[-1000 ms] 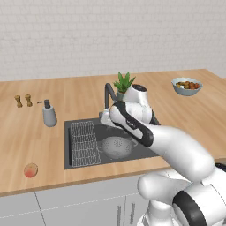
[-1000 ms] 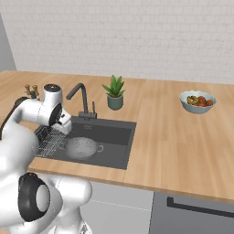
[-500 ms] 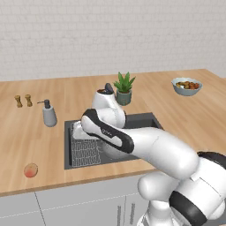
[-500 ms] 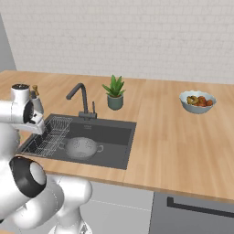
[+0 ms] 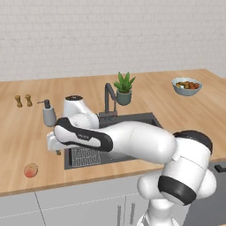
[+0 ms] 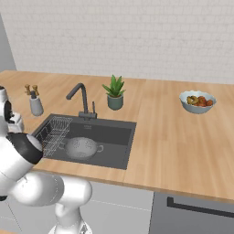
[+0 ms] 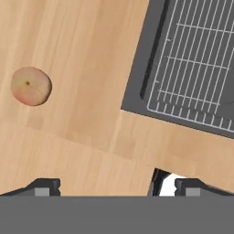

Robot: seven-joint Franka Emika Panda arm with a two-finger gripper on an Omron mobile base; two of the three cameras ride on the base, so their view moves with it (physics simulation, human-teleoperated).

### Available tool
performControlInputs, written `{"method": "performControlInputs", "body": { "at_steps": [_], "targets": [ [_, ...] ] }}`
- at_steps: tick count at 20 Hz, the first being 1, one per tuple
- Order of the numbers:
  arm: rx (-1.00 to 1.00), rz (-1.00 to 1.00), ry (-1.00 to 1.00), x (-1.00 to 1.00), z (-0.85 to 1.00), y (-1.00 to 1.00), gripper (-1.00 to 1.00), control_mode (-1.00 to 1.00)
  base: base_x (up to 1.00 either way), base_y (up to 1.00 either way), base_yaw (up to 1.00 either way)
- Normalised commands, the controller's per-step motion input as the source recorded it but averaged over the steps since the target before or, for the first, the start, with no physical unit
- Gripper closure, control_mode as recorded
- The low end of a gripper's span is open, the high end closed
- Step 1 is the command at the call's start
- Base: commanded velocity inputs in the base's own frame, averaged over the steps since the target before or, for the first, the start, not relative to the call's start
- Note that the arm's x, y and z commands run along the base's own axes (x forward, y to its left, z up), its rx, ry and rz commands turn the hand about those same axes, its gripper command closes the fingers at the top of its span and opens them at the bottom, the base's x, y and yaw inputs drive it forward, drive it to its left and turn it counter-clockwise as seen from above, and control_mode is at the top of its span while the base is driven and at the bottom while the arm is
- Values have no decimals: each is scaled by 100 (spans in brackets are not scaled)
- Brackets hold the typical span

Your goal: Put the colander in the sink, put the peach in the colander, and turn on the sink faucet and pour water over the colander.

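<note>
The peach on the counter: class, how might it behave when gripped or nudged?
The peach looks round and lies loose on the flat wooden counter, so a nudge would probably roll it. Its smooth curved skin may slip between narrow fingers. Being small, it is likely light.

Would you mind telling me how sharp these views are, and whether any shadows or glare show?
Left base view: soft, slightly blurred render, no glare; the peach casts a faint shadow. Right base view: even flat light, the colander sits dim inside the sink. Hand view: counter grain and wire rack fairly crisp, no glare.
</note>
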Motion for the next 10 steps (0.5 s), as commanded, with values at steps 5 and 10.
{"method": "performControlInputs", "body": {
  "at_steps": [5, 10],
  "targets": [
    [-3, 2, 0, -6, -20, 75, -100, -100, 0, 0, 0],
    [-4, 0, 0, -1, -27, 68, -100, -100, 0, 0, 0]
  ]
}}
